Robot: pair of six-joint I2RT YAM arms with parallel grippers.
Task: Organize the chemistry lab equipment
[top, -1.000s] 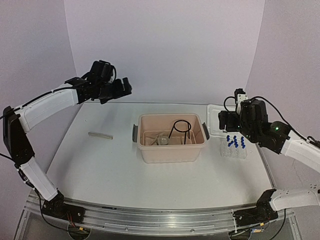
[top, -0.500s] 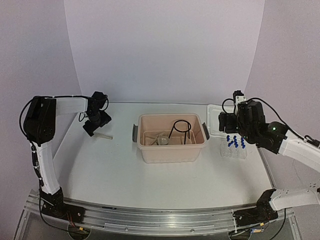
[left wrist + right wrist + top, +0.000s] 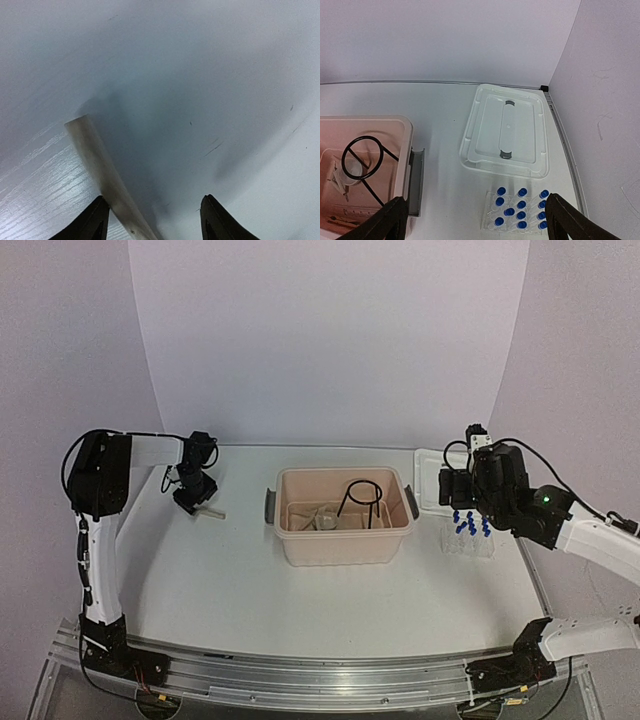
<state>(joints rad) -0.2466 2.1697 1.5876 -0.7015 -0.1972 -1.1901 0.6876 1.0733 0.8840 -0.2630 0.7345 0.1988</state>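
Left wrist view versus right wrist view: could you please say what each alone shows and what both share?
Only the left wrist: a pale stick lying between the left end effector's fingers. Only the right wrist: beige tub holding a black ring stand, white lid, rack of blue-capped tubes. Both: white table and own fingertips; the right end effector is open.

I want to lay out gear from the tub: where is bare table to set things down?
Widest bare patch: the near table, between the tub and the arm bases. A smaller one lies between the pale stick and the tub's left handle. The right side is crowded: white lid and tube rack lie close together, with the right gripper overhead.
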